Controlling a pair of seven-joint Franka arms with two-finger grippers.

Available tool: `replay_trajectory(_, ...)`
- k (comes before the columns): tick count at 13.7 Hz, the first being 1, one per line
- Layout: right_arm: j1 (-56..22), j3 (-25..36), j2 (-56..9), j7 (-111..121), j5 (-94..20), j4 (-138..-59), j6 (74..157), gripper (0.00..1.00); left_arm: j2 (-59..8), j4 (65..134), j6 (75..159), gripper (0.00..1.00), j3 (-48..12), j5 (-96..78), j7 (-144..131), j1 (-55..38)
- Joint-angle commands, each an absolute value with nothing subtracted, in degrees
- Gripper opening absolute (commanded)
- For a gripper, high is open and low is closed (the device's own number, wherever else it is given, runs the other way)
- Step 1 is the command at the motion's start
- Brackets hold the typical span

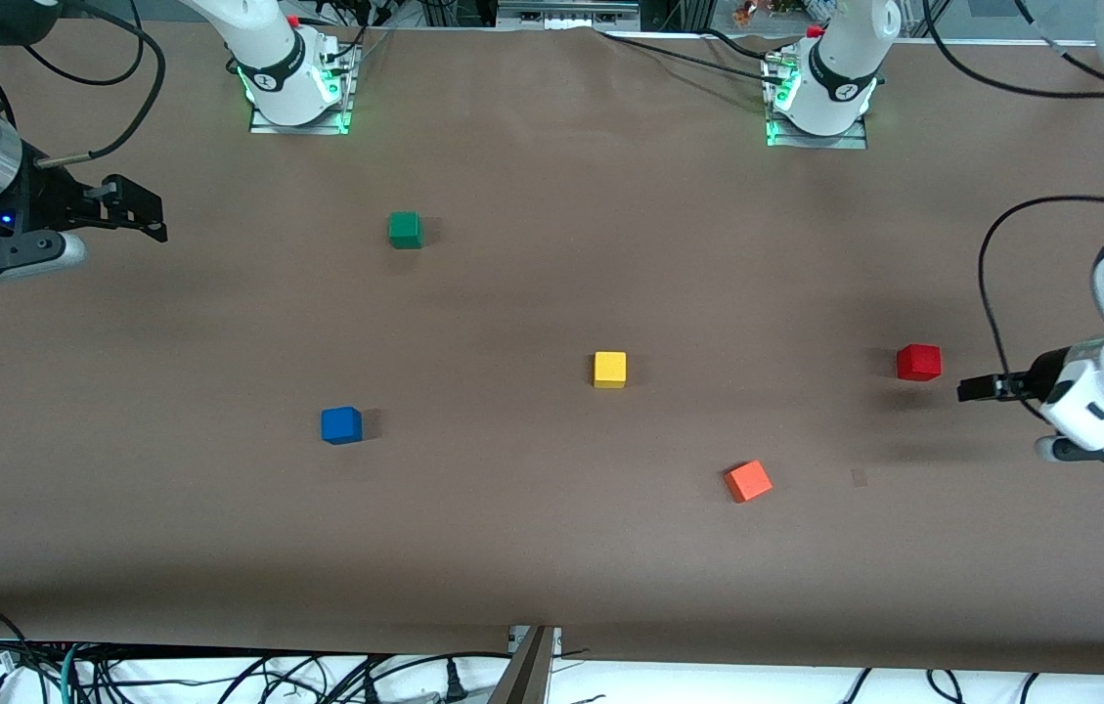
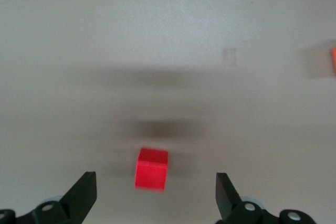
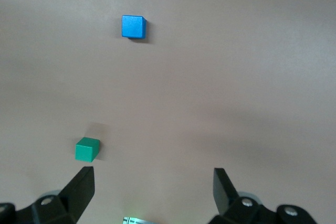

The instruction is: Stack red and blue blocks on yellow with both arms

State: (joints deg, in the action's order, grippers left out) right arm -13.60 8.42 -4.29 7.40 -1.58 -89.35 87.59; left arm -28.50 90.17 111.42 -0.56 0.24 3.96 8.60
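Hovering near the red block (image 1: 918,362), your left gripper (image 1: 968,389) had jaws wide and empty; centring came first. Your right gripper (image 1: 153,217), likewise open-jawed, waited.

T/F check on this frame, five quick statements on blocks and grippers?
1. The red block is stacked on the yellow block. False: both sit apart on the table.
2. The left gripper is open, near the red block. True.
3. The right gripper holds the blue block. False: it is open and empty, the blue block on the table.
4. The orange block lies nearer the front camera than the yellow block. True.
5. The green block touches the blue block. False: they are well apart.
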Motion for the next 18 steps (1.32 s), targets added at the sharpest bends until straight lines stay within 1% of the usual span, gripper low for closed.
replay_trajectory(1,-13.27,8.35,-5.71,7.91,-1.67,-89.12,87.71,1.0,-26.81,100.51,123.0,1.0,-0.79,0.61,6.06,9.66)
replay_trajectory(3,-13.27,8.35,-7.2,7.74,-1.76,-89.03,89.03,1.0,-26.72,106.06,130.4,1.0,-0.79,0.62,12.18,11.42)
replay_trajectory(4,-13.36,8.35,-7.82,7.73,-1.76,-89.12,89.29,1.0,-26.72,107.39,131.91,1.0,-0.79,0.62,13.7,12.3)
replay_trajectory(9,-13.71,8.26,-10.02,7.73,-1.85,-89.3,89.3,1.0,-25.49,112.4,132.36,1.0,-0.79,0.62,14.5,12.57)
replay_trajectory(13,-13.8,8.17,-10.63,7.73,-1.93,-89.73,89.47,1.0,-25.49,114.17,132.36,1.0,-0.97,0.62,14.41,12.57)
replay_trajectory(18,-14.41,7.82,-13.62,7.65,-1.93,-89.74,91.4,1.0,-25.49,117.24,133.07,1.0,-1.23,0.62,14.5,12.48)
